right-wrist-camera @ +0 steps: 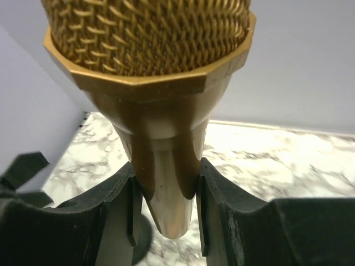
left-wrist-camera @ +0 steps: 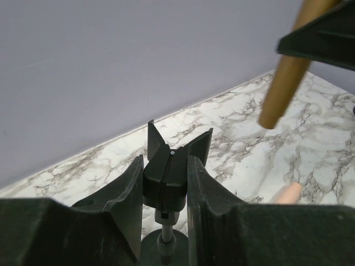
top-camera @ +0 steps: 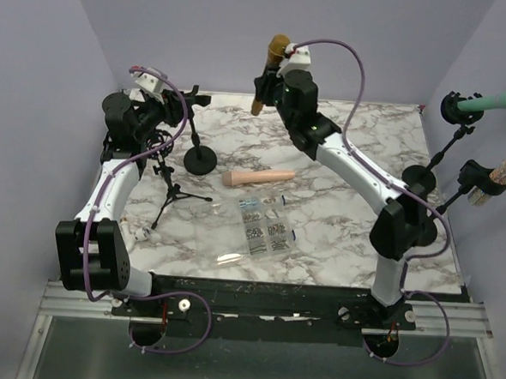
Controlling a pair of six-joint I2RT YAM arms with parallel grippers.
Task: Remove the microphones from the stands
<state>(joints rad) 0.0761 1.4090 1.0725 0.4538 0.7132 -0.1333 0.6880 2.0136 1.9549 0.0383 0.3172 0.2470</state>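
Marble-topped table (top-camera: 351, 135), plain lavender walls on three sides.

Right gripper (right-wrist-camera: 166, 213) — jaws drawn in on the gold microphone (right-wrist-camera: 150, 39), pinching the handle around its middle, well below the mesh head. Both pads touch the metal, one on each side. The mic hangs tilted, head up and handle down, high over the back of the table near the rear wall. In the left wrist view its handle ends in open air, well apart from the stand's clip (left-wrist-camera: 166, 166).

Left gripper (left-wrist-camera: 165, 185) — fingers (left-wrist-camera: 202, 194) pressed against the two sides of the black clip at the top of the stand (top-camera: 201, 159). The clip's forked prongs stick up between them with nothing seated in the fork. The stand's round base sits on the marble at the left rear; its thin rod leans toward the left arm.

Also on the table: a pink microphone (top-camera: 258, 179) lying flat, just right of the round base; a small black tripod (top-camera: 173, 197) near the left arm; a clear compartment box (top-camera: 263, 227) in front of the pink mic.
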